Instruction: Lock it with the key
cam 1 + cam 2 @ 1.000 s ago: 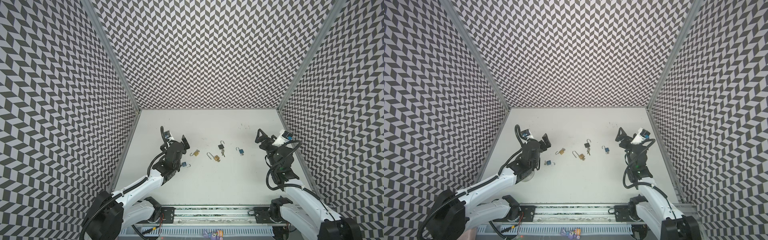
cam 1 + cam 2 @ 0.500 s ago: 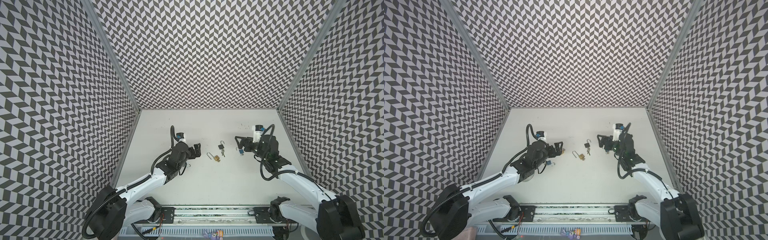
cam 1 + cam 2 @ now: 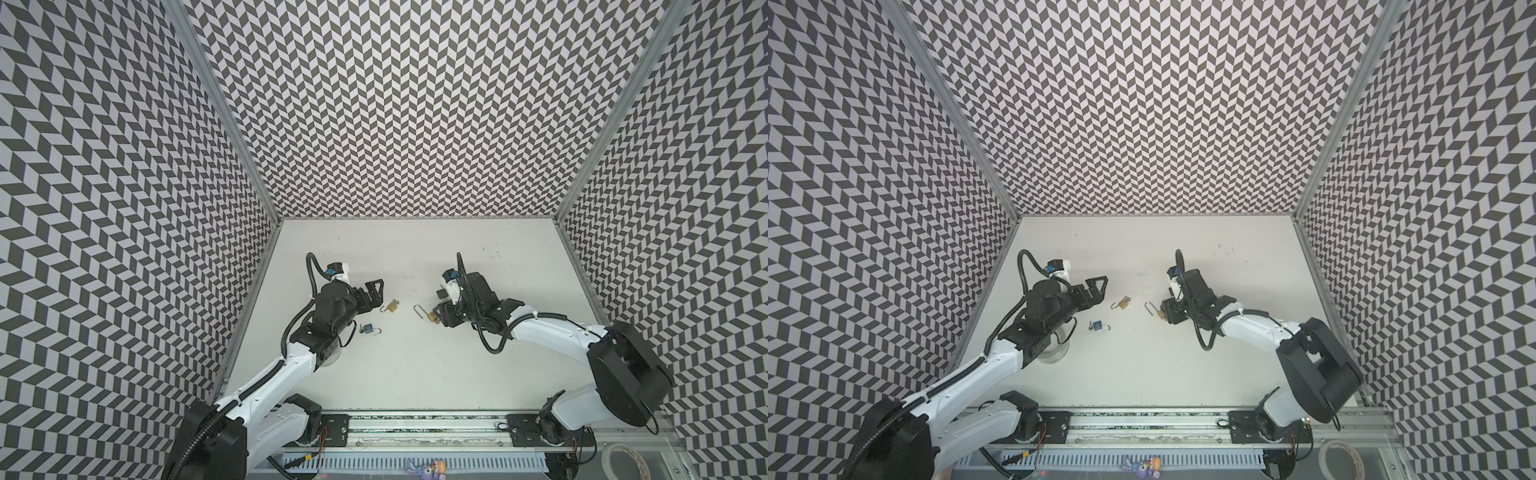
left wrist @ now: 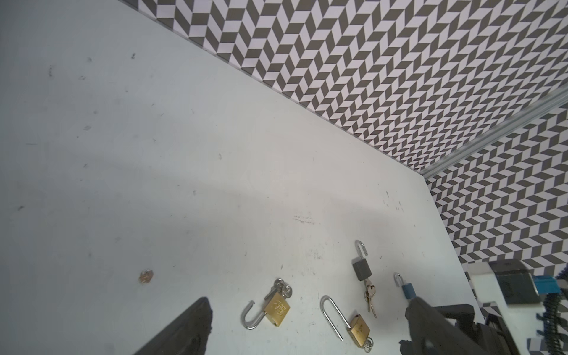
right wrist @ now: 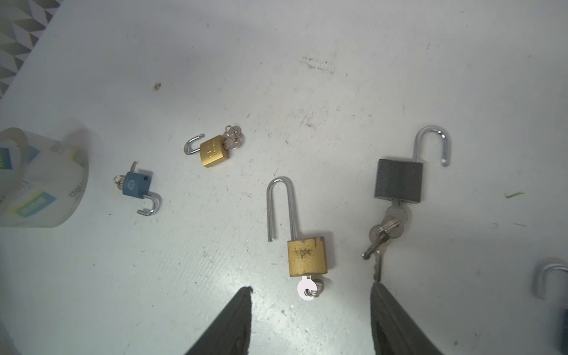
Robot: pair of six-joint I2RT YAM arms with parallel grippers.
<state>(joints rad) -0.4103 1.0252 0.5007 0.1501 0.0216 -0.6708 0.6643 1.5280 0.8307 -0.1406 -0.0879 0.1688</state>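
Observation:
Several open padlocks lie on the white table, each with a key in it. A long-shackle brass padlock has its key just ahead of my right gripper, which is open and holds nothing. A grey padlock with a key bunch lies beside it, hidden under the right arm in both top views. My left gripper is open, with a small brass padlock in front of its jaws. A blue padlock lies near the left arm.
A second blue padlock lies next to the right gripper. A clear tape roll stands under the left arm. Patterned walls close three sides of the table, and a rail runs along the front.
The right arm swung left over the grey and blue padlocks to the long-shackle brass one, and its jaws narrowed. The left gripper moved right toward the small brass padlock, still wide open.

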